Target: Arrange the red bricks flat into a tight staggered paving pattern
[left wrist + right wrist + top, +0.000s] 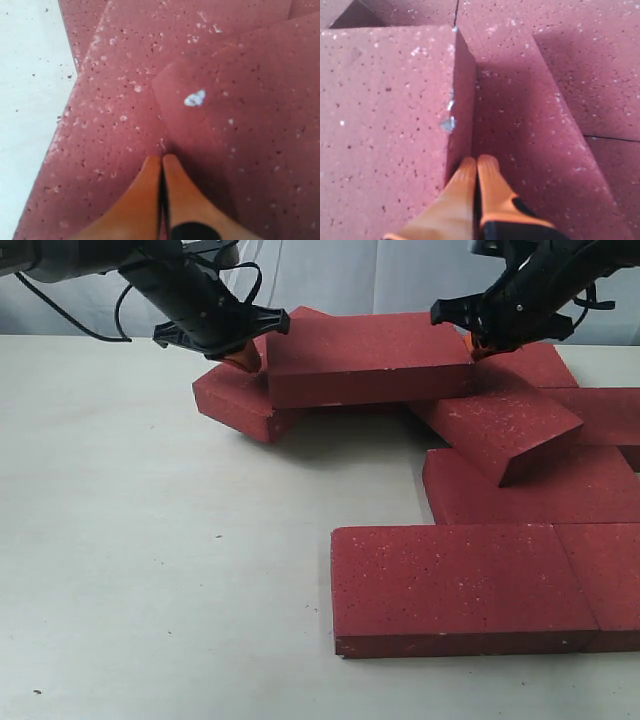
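One red brick (365, 358) lies raised across the pile at the back, resting on a lower brick (235, 400) at its left end and a tilted brick (500, 430) at its right. My left gripper (247, 360) is shut, tips pressed against the raised brick's left end (235, 140). My right gripper (478, 344) is shut too, tips against the right end face (462, 115). Two more bricks (450, 585) lie flat side by side at the front, with another (540, 490) behind them.
More red bricks (600, 410) lie flat at the right edge of the exterior view. A white tabletop (150, 560) stretches left and front. A pale curtain hangs behind the arms.
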### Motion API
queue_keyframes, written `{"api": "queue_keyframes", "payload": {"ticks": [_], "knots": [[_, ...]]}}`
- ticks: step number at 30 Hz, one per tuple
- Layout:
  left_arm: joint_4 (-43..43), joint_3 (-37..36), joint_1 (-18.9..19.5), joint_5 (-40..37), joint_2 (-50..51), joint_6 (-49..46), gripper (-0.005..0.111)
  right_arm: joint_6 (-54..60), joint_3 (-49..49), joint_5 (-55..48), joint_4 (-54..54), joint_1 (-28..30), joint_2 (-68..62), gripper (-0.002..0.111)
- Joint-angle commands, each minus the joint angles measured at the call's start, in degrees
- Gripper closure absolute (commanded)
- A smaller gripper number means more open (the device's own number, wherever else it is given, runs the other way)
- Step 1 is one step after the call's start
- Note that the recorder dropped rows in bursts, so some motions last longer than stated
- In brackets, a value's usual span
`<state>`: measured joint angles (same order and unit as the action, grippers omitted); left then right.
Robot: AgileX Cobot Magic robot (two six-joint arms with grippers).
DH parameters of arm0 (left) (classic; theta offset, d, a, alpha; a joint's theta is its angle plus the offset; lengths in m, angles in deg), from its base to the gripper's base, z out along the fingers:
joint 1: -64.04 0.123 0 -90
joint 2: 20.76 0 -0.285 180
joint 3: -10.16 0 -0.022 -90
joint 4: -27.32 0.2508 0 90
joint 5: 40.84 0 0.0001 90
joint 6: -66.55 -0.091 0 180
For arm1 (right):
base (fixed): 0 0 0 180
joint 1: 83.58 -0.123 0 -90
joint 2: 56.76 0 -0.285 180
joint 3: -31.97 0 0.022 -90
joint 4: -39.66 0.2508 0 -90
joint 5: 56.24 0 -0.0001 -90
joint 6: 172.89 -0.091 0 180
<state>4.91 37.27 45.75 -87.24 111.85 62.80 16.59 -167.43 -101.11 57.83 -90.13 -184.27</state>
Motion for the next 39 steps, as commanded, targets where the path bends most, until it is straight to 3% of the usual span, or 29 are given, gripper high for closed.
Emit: {"api": "queue_keyframes", "payload": {"ticks": [1, 11, 15, 24, 32, 39], "knots": [[-1.1, 0.45, -0.08, -0.13, -0.08, -1.33, 0.107, 2.71, -0.83, -1.05, 4.05, -1.54, 1.15, 0.109], [3.77, 0.45, 0.14, -6.17, -6.67, -2.87, 0.107, 4.37, -0.83, -5.79, 6.92, -6.21, 6.89, 0.109], [9.5, 0.45, 0.46, -12.02, -10.49, -2.68, 0.107, 4.37, -0.83, -8.28, 7.04, -8.65, 8.9, 0.109], [10.58, -2.06, 2.78, -22.34, -18.47, -2.79, 0.107, 2.91, -0.72, -14.93, 6.34, -14.41, 12.13, 0.109], [10.81, -15.73, 2.78, -21.77, -30.03, -2.79, 0.107, -0.4, 3.23, -16.11, 5.92, -21.57, 14.71, 0.109], [12.93, -40.44, 2.78, -11.54, -42.81, -2.68, 0.107, -3.37, 12.37, -10.57, 5.48, -30.6, 16.51, 0.109]]}}
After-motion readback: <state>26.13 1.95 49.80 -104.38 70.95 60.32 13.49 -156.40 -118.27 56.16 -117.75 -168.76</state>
